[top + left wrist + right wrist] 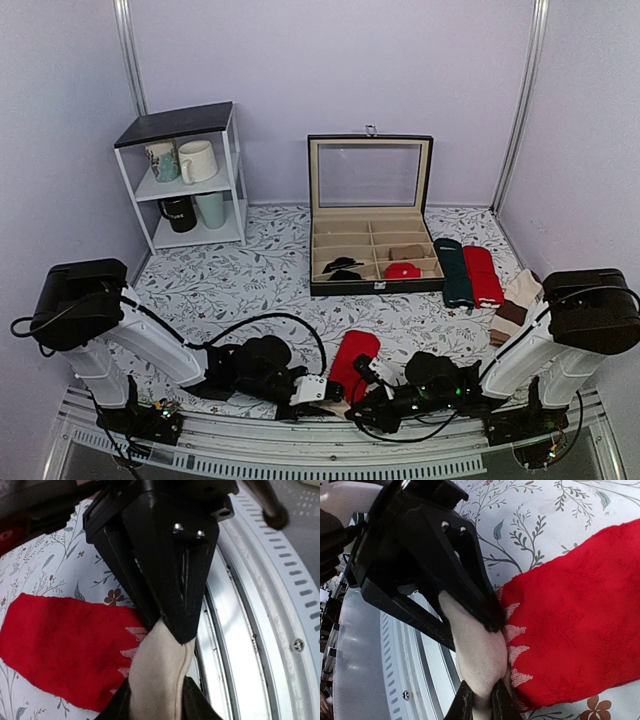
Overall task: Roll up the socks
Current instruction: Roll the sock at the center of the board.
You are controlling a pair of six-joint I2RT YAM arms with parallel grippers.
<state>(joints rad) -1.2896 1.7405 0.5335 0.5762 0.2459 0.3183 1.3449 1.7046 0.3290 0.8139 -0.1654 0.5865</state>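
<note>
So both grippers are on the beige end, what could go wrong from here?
The left gripper and right gripper pinch the same small beige end almost tip to tip: fingers could collide. The end sits by the metal rail, so the socks may snag or slide off the edge.

From my end the socks [353,362] lie on the table [230,280] at the near edge, between my left gripper [162,675] and right gripper [480,665], both on their near end. Behind them sits the compartment case [370,262], two folded socks [470,272] just right of it, mug shelf [185,175] back left
</note>
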